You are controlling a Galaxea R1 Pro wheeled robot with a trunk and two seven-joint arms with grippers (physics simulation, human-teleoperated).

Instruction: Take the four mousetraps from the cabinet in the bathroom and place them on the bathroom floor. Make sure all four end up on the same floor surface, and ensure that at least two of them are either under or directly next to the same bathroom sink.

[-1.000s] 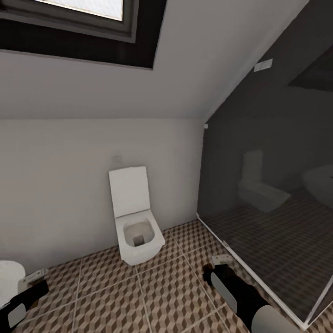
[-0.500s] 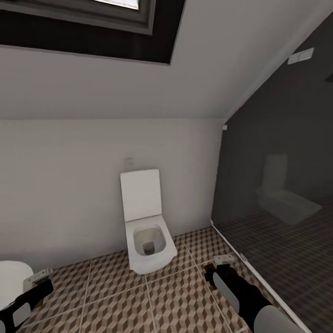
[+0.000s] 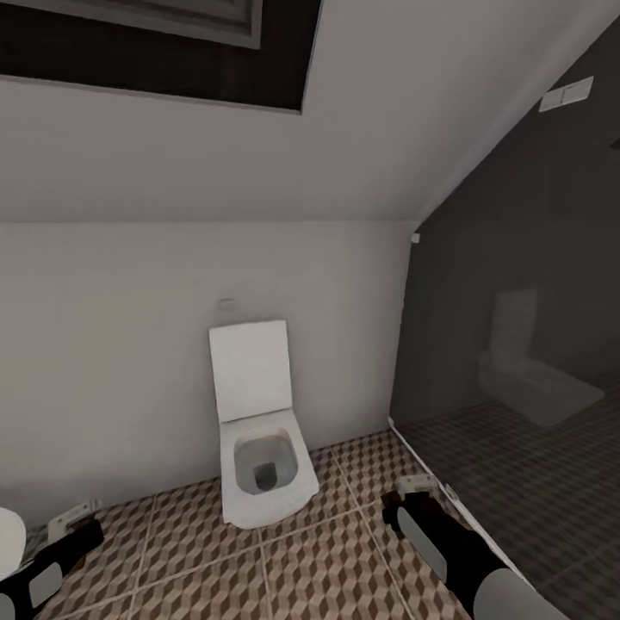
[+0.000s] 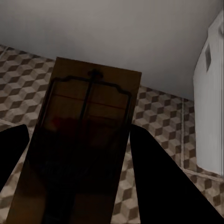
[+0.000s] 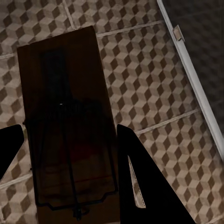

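1. Bathroom floor [image 3: 327, 568]: cube-patterned tiles meeting the white wall.
2. Toilet [image 3: 257, 469]: lid up, at the wall edge.
3. Left gripper [image 4: 74, 154]: clamped on a mousetrap [image 4: 86, 126], above the tiles.
4. Right gripper [image 5: 70, 154]: clamped on another mousetrap [image 5: 65, 107], near the glass partition's rail [image 5: 196, 88].
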